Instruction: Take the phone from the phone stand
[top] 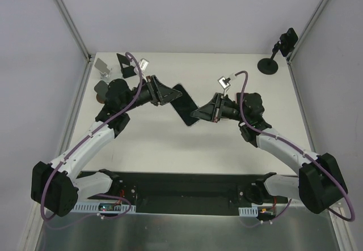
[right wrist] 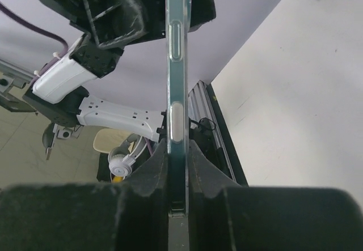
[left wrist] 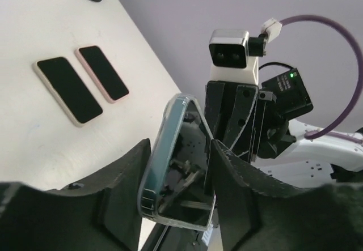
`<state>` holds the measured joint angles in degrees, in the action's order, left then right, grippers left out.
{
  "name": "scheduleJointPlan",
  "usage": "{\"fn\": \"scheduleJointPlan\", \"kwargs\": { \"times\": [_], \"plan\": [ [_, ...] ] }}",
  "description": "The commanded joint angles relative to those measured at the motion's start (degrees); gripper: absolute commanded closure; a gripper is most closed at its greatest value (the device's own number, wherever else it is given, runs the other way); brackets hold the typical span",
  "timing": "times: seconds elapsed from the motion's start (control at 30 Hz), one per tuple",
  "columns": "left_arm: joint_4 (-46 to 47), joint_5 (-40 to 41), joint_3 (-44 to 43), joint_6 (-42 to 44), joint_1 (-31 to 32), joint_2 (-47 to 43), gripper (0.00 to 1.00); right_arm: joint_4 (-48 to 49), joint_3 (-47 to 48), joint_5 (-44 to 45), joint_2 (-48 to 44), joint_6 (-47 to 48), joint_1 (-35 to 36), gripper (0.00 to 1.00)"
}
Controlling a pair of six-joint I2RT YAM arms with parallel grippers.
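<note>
A dark phone in a clear case (top: 185,105) hangs in the air over the middle of the table, held by my right gripper. My left gripper (top: 172,95) is opening around it at one end. In the left wrist view both fingertips (left wrist: 224,166) stand apart on either side of the phone (left wrist: 178,166). My right gripper (top: 199,114) is shut on the other end, and its pads clamp the flat faces of the phone (right wrist: 177,81), seen edge-on. Three small phone stands (top: 102,66) sit at the back left corner, with no phone on them.
A black round-based holder (top: 268,65) with a clamp head (top: 287,40) stands at the back right corner. Two phones, one cream (left wrist: 68,89) and one pink (left wrist: 102,72), lie flat on the table in the left wrist view. Grey walls enclose the table.
</note>
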<state>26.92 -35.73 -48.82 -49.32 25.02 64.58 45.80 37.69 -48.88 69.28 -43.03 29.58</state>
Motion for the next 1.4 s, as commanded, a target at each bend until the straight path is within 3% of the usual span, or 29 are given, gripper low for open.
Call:
{"fn": "scheduleJointPlan", "kwargs": {
  "times": [0.0, 0.1, 0.23, 0.47, 0.6, 0.8, 1.37],
  "plan": [
    [-7.48, 2.93, -3.74, 9.67, 0.91, -3.75, 0.42, 0.08, 1.68, 3.53, -0.1, 2.06, 0.12, 0.99],
    [-13.01, 6.54, -4.27, 15.47, 0.91, -5.86, 0.19, -3.34, 1.77, 4.93, -0.45, 3.64, 0.12, 0.99],
    [-16.89, 12.16, -2.78, 22.76, 0.91, -9.46, 0.02, -11.32, 2.3, 8.18, -1.33, 8.2, 0.21, 0.99],
    [-20.94, 22.97, 3.54, 31.21, 0.83, -16.57, 0.01, -23.47, 2.65, 21.35, -2.57, 12.52, 0.21, 0.99],
    [-21.91, 27.72, 10.12, 34.64, 0.91, -20.01, 0.01, -27.16, 2.64, 32.15, -1.87, 11.04, 0.21, 0.99],
    [-21.99, 32.12, 17.43, 37.54, 0.91, -22.48, 0.01, -31.47, 3.26, 40.61, 1.99, 7.26, 0.21, 0.99],
    [-21.2, 37.31, 19.55, 43.08, 0.91, -23.27, 0.01, -26.73, 14.6, 44.84, 23.96, 3.04, 1.53, 0.99]
  ]
}}
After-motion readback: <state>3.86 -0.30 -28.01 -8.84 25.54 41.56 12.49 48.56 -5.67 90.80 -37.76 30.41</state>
